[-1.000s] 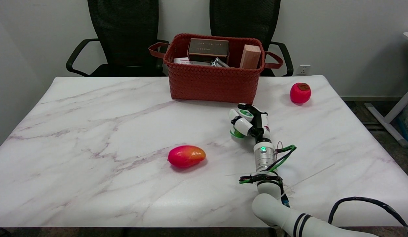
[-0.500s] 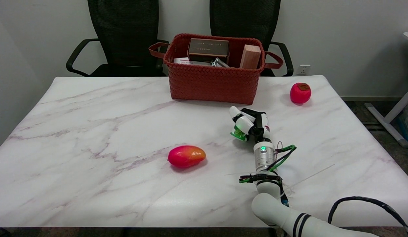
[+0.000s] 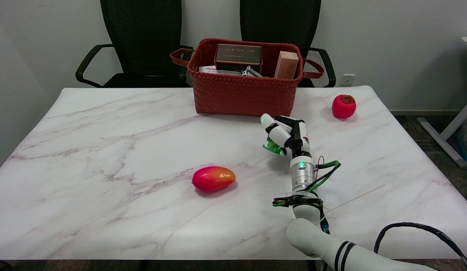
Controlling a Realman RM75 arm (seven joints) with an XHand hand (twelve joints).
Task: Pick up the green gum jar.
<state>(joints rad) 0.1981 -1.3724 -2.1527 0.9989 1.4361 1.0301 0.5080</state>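
Jar lifted off the table.
The black-and-white right hand point(image 3: 286, 133), gripping the small green gum jar point(image 3: 273, 147), has risen and tilted it.

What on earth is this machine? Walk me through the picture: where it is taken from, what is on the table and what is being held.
It is a robot arm steered remotely by a person. The camera sits above the table's near side and looks down across it. The white arm enters at the lower right and ends in a black-and-white right hand, whose fingers wrap around the green gum jar. The jar looks lifted off the marble table, with its shadow below. Also on the table are a red-orange mango, a red fruit and a woven basket holding boxes.
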